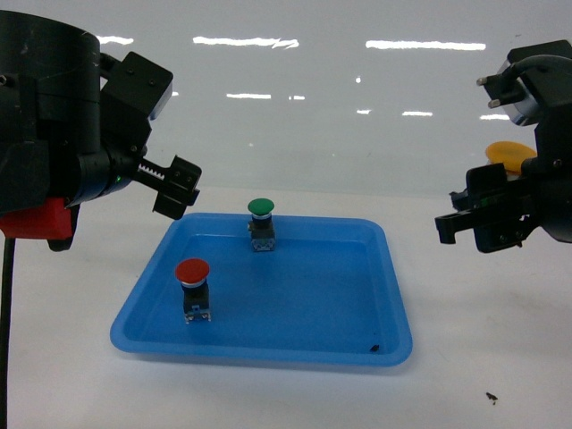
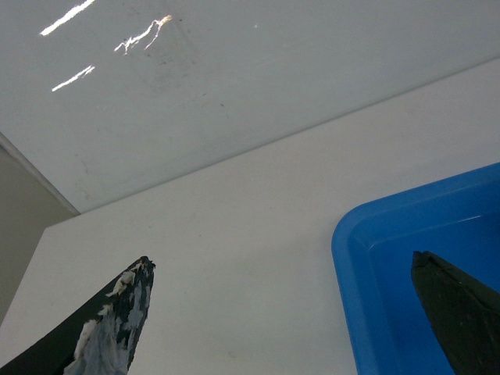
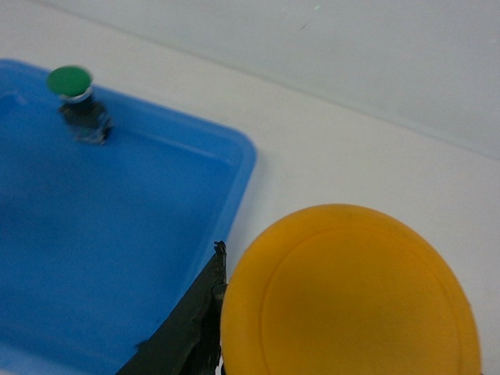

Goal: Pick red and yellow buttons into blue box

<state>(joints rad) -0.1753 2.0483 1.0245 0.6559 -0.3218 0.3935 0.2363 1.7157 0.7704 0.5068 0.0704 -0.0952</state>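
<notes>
Right gripper [image 1: 469, 223] jaws clamp the yellow button [image 3: 351, 293] — halfway there; red button [image 1: 192, 288] sits below the left gripper [image 1: 179, 186], jaws spread, empty.

Bright, glare streaks, soft close-ups

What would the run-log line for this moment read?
right claw: shut on yellow button, raised | left claw: open, empty | red button: in blue tray | green button: in tray | blue box: in view
</notes>
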